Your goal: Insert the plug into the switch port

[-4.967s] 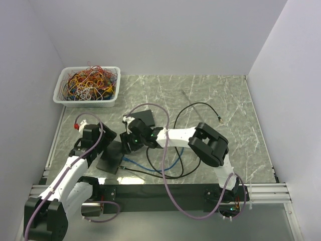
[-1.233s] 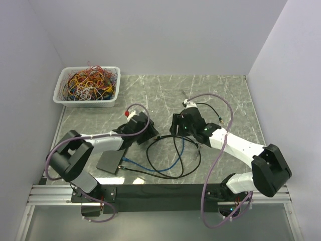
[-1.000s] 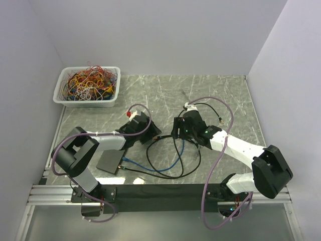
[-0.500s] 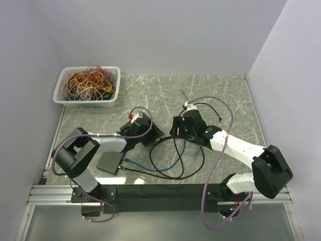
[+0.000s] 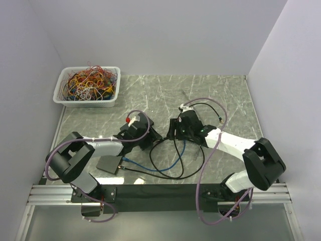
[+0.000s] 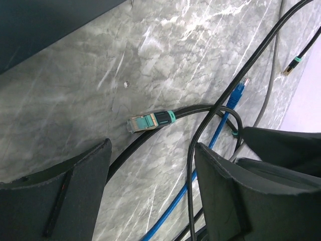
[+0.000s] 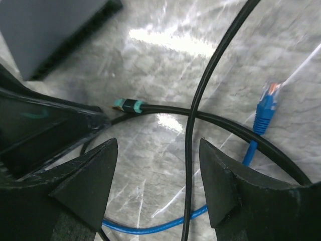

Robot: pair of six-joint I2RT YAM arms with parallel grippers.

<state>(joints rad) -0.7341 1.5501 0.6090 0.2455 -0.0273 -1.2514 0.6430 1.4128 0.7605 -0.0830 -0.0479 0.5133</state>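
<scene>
The plug [image 6: 150,121] has a clear tip and a teal boot on a black cable. It lies flat on the marble just beyond my open left gripper [image 6: 150,191], between the lines of its two fingers and untouched. It also shows in the right wrist view [image 7: 128,105], beyond my open, empty right gripper [image 7: 158,186], which straddles a black cable loop. In the top view the left gripper [image 5: 150,136] and right gripper [image 5: 173,133] face each other closely over the cables. The dark grey switch [image 5: 106,163] lies near the left arm, partly hidden by it.
A blue cable [image 5: 173,155] with a blue plug [image 7: 266,108] runs under the black loops. The black cable's other plug [image 5: 220,119] lies at the right. A white bin of tangled wires [image 5: 88,85] stands at the back left. Side walls enclose the table.
The right arm has withdrawn from the left side to the middle. The left arm has stretched right, its gripper closing on the plug. The black cable loop has shifted slightly.
</scene>
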